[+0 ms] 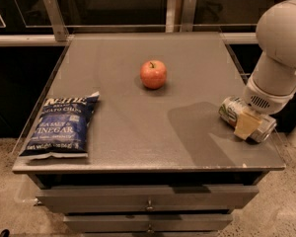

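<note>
My gripper (247,124) is at the right edge of the table, low over a silver and green drink can (232,110) that lies on its side. The gripper's cream tip rests across the middle of the can and hides part of it. The can's near end points toward the front right corner. My white arm (281,48) comes in from the upper right. A red apple (153,74) stands near the middle of the table, well to the left of the gripper.
A blue bag of salt and vinegar chips (60,126) lies flat at the front left. The grey table (123,132) has drawers below and a glass rail with metal posts along the back. The can lies close to the table's right edge.
</note>
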{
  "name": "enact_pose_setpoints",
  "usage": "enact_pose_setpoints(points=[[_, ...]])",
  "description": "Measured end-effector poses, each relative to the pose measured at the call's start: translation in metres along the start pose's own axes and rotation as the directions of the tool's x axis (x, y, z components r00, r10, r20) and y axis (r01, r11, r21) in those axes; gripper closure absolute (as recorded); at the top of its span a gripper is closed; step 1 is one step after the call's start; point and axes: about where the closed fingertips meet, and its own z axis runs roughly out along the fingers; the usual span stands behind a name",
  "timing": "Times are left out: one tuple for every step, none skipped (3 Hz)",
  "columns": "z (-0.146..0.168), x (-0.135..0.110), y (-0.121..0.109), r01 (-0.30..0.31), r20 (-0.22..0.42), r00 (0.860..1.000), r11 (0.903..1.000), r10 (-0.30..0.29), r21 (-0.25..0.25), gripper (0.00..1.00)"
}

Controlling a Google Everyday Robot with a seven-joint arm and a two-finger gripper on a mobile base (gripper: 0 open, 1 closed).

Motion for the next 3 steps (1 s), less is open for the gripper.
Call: enact_pose_setpoints(points=[[-0.038, -0.007, -0.001, 0.033, 0.064, 0.997, 0.9967, -0.038, 0.074, 0.89], [-0.088, -0.014, -0.005, 0.070, 0.168, 0.982, 0.9922, -0.087, 0.103, 1.00], [-0.141, -0.026, -0.008, 0.135, 0.286, 0.944, 0.9827, -0.166, 0.127, 1.00]])
